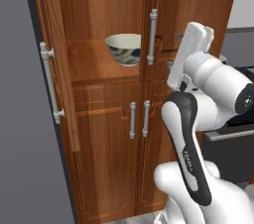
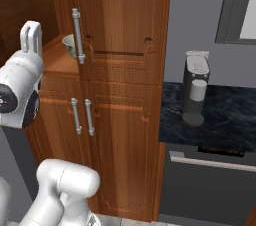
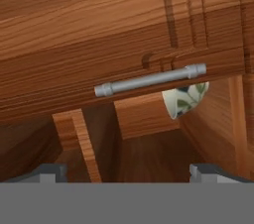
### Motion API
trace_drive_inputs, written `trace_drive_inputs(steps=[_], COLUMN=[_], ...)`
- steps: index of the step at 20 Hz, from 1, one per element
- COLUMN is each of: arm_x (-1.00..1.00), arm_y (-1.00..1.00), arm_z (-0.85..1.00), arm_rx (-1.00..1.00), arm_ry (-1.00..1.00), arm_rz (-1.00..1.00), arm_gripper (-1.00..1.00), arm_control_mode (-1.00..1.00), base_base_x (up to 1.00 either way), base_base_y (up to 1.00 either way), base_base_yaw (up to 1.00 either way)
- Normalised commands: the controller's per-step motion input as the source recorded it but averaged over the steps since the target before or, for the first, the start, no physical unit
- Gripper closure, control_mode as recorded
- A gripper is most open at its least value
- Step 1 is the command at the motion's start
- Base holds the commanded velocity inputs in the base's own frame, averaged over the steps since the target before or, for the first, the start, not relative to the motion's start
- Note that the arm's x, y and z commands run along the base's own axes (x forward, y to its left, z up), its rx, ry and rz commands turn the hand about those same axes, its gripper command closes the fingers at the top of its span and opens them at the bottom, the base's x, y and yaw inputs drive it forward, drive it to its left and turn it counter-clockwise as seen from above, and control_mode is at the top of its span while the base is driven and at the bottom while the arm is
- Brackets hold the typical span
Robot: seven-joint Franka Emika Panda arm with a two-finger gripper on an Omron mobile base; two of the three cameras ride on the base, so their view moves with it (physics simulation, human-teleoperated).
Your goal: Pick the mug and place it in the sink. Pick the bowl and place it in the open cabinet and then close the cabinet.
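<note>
The cream bowl (image 1: 124,48) with a dark leaf pattern stands upright on the middle shelf of the tall brown cabinet (image 1: 94,15). A sliver of the bowl (image 2: 68,45) peeks past the shut right door, and the bowl (image 3: 186,100) appears again behind that door's silver bar handle (image 3: 149,80). The cabinet's left door (image 1: 55,54) is swung open toward me. My gripper (image 3: 128,173) is open and empty, its fingertips (image 3: 47,171) wide apart, close in front of the right door's handle. The mug and the sink are out of view.
Below the shelf is a lower cupboard with double doors (image 1: 111,134) and two short handles. To the right, a coffee machine (image 2: 195,89) stands on a dark counter (image 2: 225,120). A grey wall (image 1: 20,143) borders the open door on the left.
</note>
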Motion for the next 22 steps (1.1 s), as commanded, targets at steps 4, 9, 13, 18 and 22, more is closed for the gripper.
trace_drive_inputs(steps=[4, 9, 13, 18, 22], arm_x=[-1.0, -1.0, -1.0, -0.94, -0.57], arm_y=[0.0, 0.0, 0.0, 0.26, 0.5], arm_z=[0.23, 0.07, 0.02, 0.0, -0.03], arm_rx=[0.03, 0.0, -0.01, 0.0, -0.01], arm_ry=[0.07, 0.06, 0.02, 0.01, 0.0], arm_rz=[-0.03, -0.06, -0.09, -0.1, -0.08], arm_gripper=[-1.0, -1.0, -1.0, -1.0, -1.0], arm_control_mode=[-1.0, -1.0, -1.0, -1.0, -1.0], base_base_x=[0.0, 0.0, 0.0, 0.0, 0.0], base_base_y=[0.0, 0.0, 0.0, 0.0, 0.0], base_base_yaw=[0.0, 0.0, 0.0, 0.0, 0.0])
